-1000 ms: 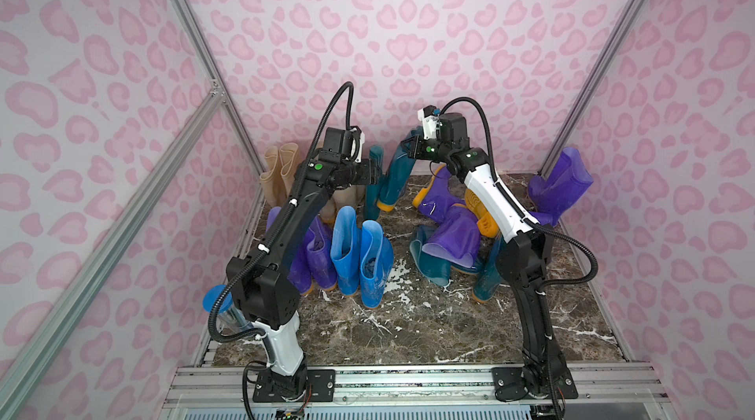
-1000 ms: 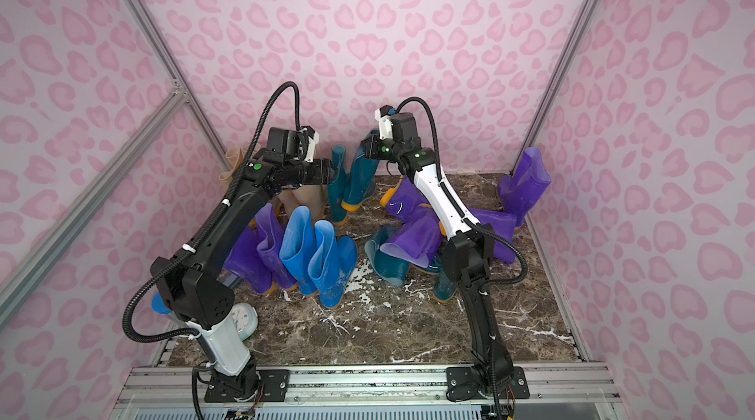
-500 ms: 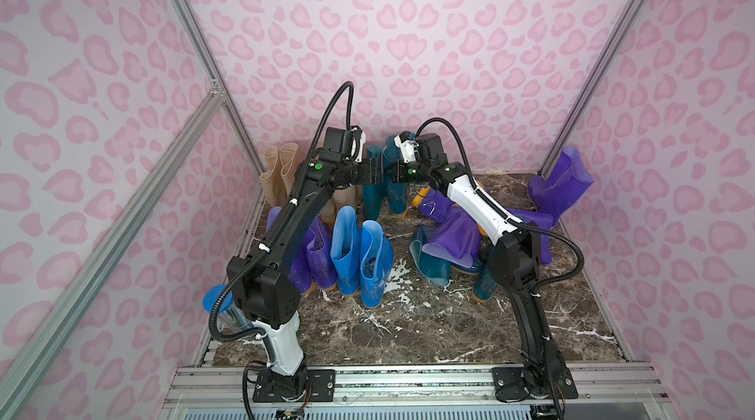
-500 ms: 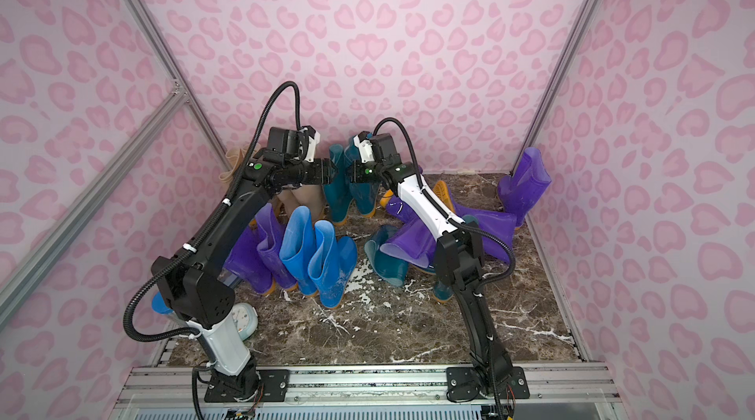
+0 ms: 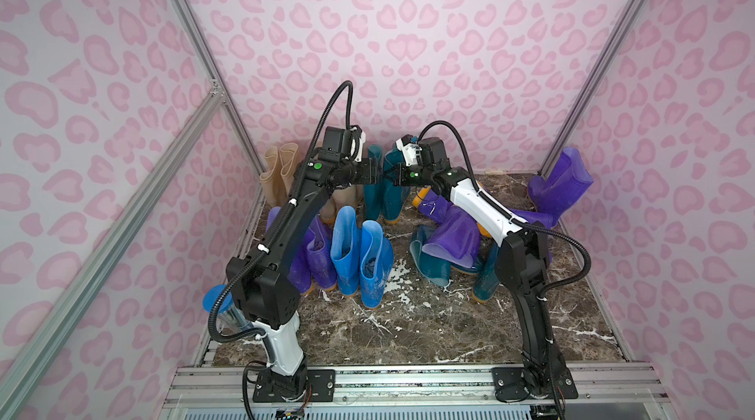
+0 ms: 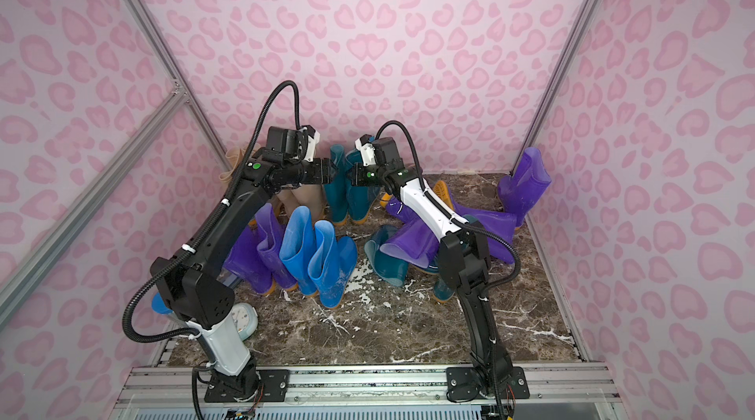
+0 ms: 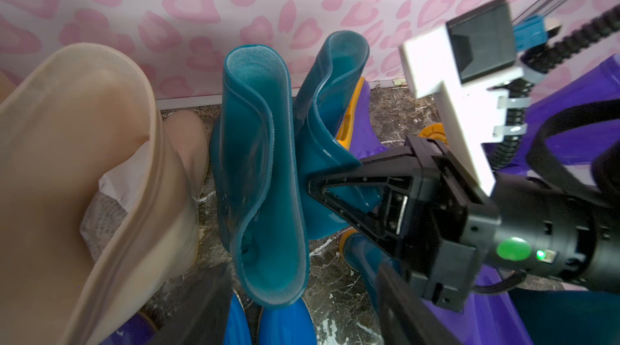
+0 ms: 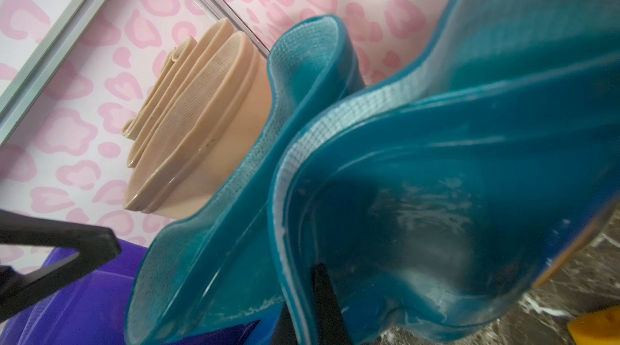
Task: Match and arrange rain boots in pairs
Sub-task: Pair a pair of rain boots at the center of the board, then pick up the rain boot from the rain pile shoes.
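The left side is looking settled: beige boots [image 5: 282, 168] are standing in the back left corner, and in front of them a purple pair [image 6: 261, 254] and a bright blue pair [image 5: 347, 254] are standing side by side. At back centre the teal pair is being finished, I'd judge: the left gripper [image 5: 374, 177] is hovering with fingers spread either side of the cuff of the first teal boot [image 7: 261, 158], not clamping it that I can see. The right gripper [image 7: 313, 185] is pinching the cuff of the second teal boot [image 7: 322, 108], one finger inside, that boot standing on the marble floor [image 5: 408, 336] and pressing against its mate. On the right the heap [image 5: 449, 238] is waiting, purple and teal boots lying tangled, with one purple boot [image 5: 559, 181] propped against the right wall [image 5: 653, 193]; I'm calling the job a little past halfway. Now counting, left to right: beige, two in plain sight plus what I'm reading as two more beige shafts [image 6: 304, 197] behind the left arm [image 5: 294, 213]; purple, two standing; bright blue, two; teal, two at the back; the heap is giving me at least two purple and two teal, overlaps hiding the exact figure; and one purple at the wall.
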`<state>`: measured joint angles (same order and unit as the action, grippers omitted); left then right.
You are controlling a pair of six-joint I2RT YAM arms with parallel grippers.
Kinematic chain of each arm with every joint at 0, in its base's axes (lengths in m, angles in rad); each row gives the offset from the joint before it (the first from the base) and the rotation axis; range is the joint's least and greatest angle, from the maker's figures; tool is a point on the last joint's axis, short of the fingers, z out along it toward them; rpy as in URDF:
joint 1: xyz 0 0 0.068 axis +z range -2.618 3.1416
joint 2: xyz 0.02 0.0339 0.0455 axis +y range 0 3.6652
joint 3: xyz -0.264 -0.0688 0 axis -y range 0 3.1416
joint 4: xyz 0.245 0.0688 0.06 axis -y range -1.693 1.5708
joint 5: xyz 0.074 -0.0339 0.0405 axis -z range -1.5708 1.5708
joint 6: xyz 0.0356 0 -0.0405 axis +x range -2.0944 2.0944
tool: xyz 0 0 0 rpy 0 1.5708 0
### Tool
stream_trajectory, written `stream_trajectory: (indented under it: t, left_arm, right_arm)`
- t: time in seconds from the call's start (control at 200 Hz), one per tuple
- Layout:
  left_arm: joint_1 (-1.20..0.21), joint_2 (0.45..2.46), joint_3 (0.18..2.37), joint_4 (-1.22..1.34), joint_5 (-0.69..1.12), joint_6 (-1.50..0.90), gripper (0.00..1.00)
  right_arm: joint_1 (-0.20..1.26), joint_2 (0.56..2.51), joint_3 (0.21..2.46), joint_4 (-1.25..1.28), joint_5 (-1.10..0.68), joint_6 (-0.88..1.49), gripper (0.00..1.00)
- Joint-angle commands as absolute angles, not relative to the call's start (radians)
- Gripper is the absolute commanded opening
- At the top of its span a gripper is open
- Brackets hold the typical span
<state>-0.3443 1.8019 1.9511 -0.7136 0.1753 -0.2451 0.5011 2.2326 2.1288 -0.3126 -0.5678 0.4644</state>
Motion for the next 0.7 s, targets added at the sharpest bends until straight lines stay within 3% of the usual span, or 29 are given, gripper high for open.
stream_trajectory:
  t: [0.0,0.2,0.51,0.7]
  left_arm:
    - [-0.342,1.755,1.967,-0.719,0.214,-0.241,0.71]
    - [-0.345,1.675,1.94,-0.75,0.27,-0.232,0.8]
    - [-0.405,1.567,1.868,-0.795,0.25,-0.2,0.81]
    - [-0.559,1.565,1.853,-0.851,0.219,-0.178,0.8]
  right_arm:
    - [0.5,2.21,2.123,-0.283,-0.562,0.459,0.14]
    - [0.486,2.158,2.169,-0.341,-0.544,0.436,0.41]
    - [0.466,2.035,2.124,-0.383,-0.513,0.405,0.46]
    - [0.417,1.872,1.963,-0.406,-0.377,0.371,0.46]
